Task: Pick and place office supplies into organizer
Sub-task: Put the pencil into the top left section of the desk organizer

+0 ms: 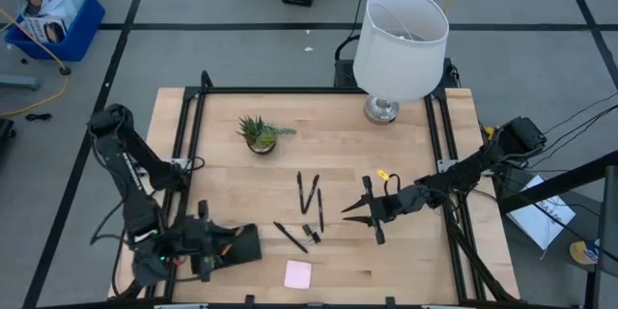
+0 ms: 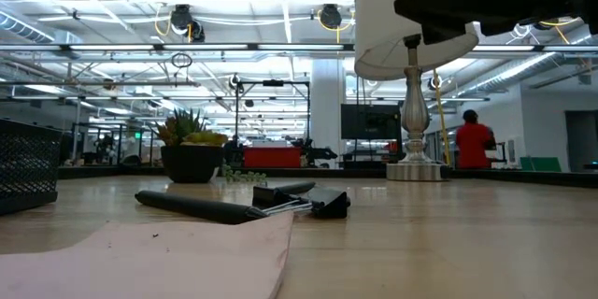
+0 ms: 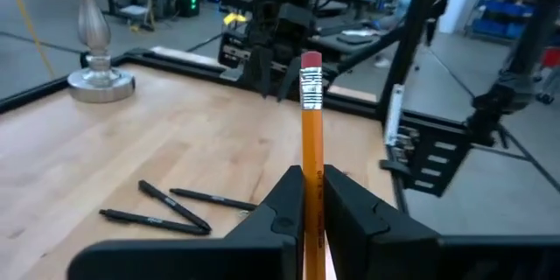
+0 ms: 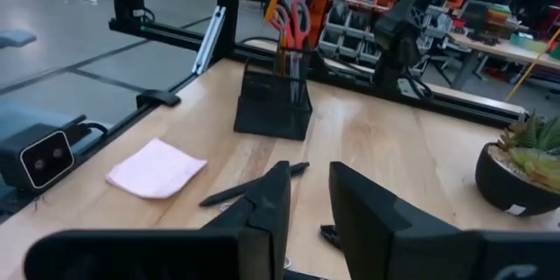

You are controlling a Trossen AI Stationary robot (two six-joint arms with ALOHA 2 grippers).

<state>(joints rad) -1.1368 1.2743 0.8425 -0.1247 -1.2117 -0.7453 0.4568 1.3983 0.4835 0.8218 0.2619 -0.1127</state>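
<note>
My left gripper (image 1: 222, 247) hangs at the table's near left, beside the black mesh organizer (image 1: 247, 243), and is shut on an orange pencil (image 3: 311, 131). Red-handled scissors (image 4: 298, 19) stand in the organizer (image 4: 273, 109). My right gripper (image 1: 348, 217) is open over the table's middle right, above the boards, with nothing between its fingers (image 4: 306, 194). Black pens (image 1: 311, 193) and a clip (image 1: 311, 234) lie flat on the wood, and a pink sticky pad (image 1: 297, 273) lies near the front edge. A small yellow tag is on the right arm's cable. My left gripper pinches the pencil's shaft (image 3: 312, 188) between its two fingers. The pencil runs on past the fingertips, and its pink eraser end (image 3: 311, 63) stands free beyond them. It is lifted clear of the table; its other end is hidden behind the fingers.
A potted plant (image 1: 259, 133) stands at the far left of the boards and a white-shaded lamp (image 1: 398, 43) at the far right. A black frame rail (image 1: 193, 135) lines the table's sides. A person in red (image 2: 475, 140) stands in the room behind.
</note>
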